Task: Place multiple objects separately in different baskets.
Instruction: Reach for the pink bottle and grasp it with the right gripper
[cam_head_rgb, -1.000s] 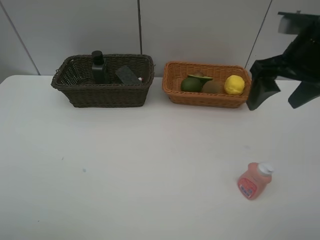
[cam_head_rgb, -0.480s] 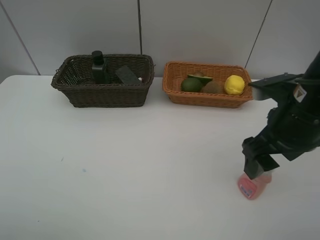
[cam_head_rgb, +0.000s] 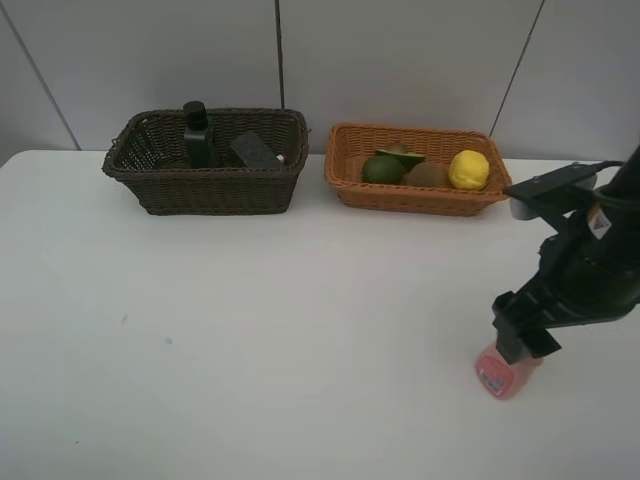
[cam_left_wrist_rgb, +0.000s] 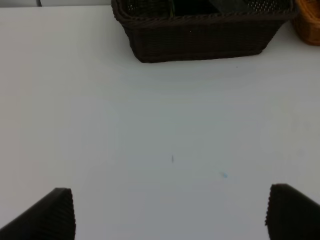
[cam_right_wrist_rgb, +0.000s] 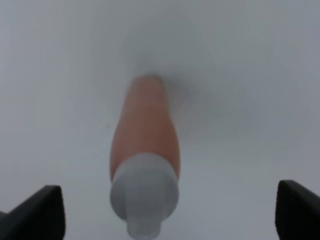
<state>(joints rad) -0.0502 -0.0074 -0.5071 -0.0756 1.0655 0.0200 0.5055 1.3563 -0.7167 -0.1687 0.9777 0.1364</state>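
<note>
Right tool open over smooth pink white-capped bottle.

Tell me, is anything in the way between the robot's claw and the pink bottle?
Nothing visible is. The right tool hangs open right over the pink bottle, which stands alone on the white table. The wrist view shows only bare table around the bottle, with a finger out to each side of its white cap.

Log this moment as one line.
right gripper: open over pink bottle | bottle: standing on table | left gripper: open, idle
</note>
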